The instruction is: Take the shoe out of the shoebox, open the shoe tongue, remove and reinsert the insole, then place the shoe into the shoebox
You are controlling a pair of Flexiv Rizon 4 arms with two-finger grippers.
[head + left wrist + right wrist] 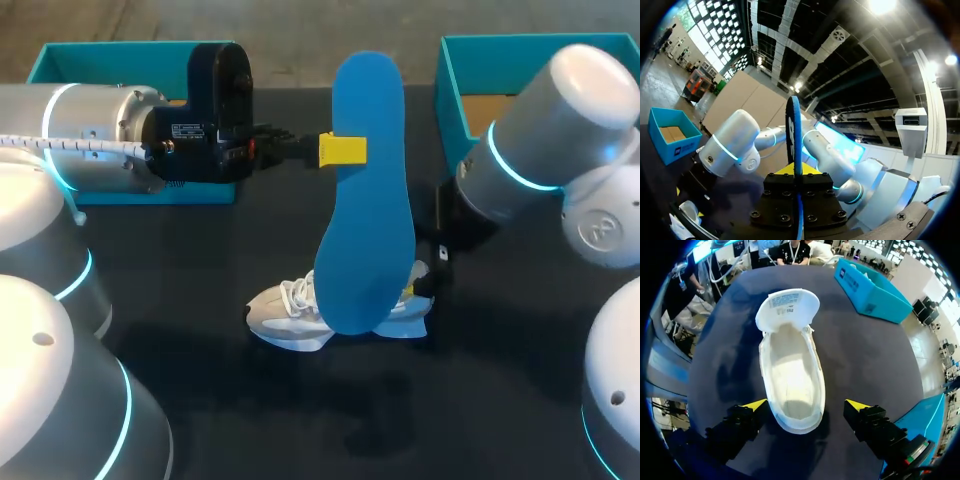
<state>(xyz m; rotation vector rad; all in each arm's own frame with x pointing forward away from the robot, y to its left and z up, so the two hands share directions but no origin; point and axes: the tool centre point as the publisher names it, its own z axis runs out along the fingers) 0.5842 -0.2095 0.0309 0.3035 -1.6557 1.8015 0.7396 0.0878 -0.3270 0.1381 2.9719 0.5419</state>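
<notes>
My left arm (100, 140) comes in from the left, and its left jaws are clamped on the insole (365, 200). They grip it by one long edge near its upper end. The insole is blue and stands nearly upright, well above the desk (200, 400). From the head view its lower end overlaps the shoe (295, 318); I cannot tell how high above it hangs. In my left wrist view the insole (794, 132) shows edge-on, pinched between the two fingers.

The shoe is white and lies on the desk near the middle, between the two teal boxes and nearer to me. Its toe points to my left. The right wrist view looks down into the shoe (792, 385). The tongue (787, 307) is folded forward and the pale inside is bare.

My right arm (545, 140) reaches in from the right, and its right jaws stand wide, one finger on each side of the heel. One fingertip (756, 404) sits just beside the heel, and the other is apart from it.

The left box (60, 62) is at the far left behind my left arm, and the right box (452, 90) is at the far right.
</notes>
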